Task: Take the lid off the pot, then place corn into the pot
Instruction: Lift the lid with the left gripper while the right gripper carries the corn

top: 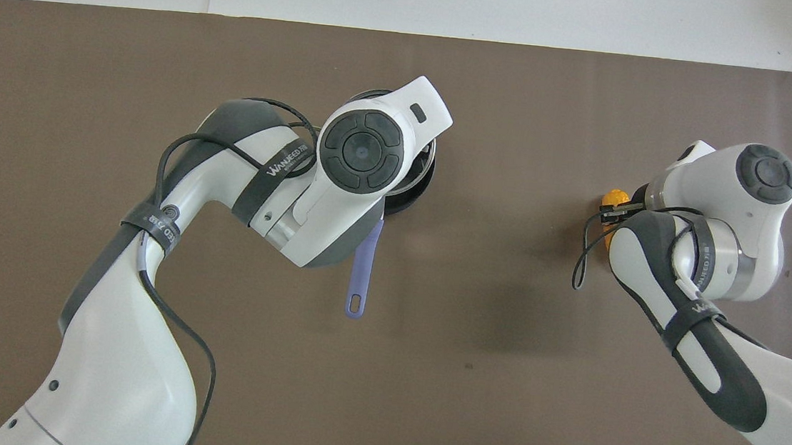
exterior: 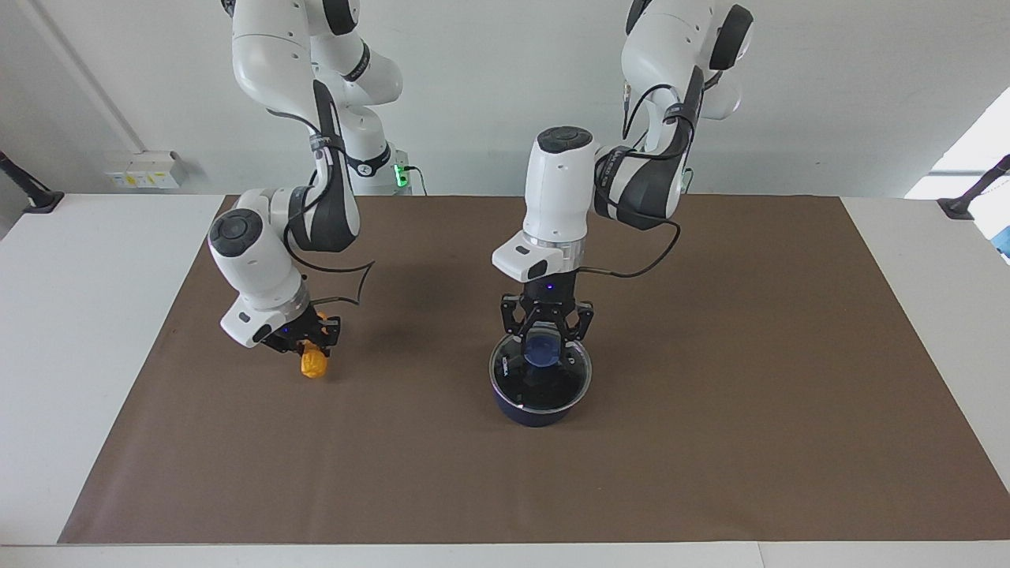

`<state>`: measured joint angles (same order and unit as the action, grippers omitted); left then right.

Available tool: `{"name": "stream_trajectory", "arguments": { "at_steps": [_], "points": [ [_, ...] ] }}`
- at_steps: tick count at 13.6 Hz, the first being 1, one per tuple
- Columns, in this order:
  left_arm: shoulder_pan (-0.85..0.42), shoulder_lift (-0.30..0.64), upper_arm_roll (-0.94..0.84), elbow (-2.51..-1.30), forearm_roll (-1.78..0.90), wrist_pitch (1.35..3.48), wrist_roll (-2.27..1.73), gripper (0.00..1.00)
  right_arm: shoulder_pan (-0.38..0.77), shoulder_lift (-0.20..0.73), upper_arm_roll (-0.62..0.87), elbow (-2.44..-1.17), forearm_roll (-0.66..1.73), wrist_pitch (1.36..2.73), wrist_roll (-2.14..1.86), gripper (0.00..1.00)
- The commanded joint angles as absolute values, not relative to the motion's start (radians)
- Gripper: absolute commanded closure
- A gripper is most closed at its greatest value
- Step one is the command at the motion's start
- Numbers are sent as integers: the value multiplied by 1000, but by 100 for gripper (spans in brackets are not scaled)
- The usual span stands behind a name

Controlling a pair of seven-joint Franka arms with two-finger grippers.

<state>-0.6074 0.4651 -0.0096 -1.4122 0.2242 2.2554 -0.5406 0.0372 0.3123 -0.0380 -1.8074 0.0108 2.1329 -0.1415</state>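
Left end effector (exterior: 546,341) grips lid (exterior: 541,371); right end effector (exterior: 309,347) grips corn (exterior: 313,364)

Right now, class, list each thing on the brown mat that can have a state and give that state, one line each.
Round clear glass lid with blue knob: tilted, raised off the pot's rim, knob gripped.
Dark navy pot with long blue handle: upright on the mat.
Orange-yellow corn cob: gripped, lifted.
Left hand: shut on the lid's knob.
Right hand: shut on the corn.
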Motion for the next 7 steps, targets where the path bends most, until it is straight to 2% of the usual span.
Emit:
{"name": "stream_trajectory", "arguments": {
  "at_steps": [1, 4, 7],
  "points": [
    [-568, 373, -9, -1495, 239, 2233, -485, 91, 38, 253, -29, -1782, 3, 2060, -95, 100],
    [-502, 304, -11, -1557, 229, 2223, -425, 100, 90, 224, -15, -1749, 3, 1987, 1, 100],
    [-445, 255, -12, -1629, 203, 2233, -365, 100, 181, 232, -14, -1714, 8, 1989, 159, 100]
  ]
}}
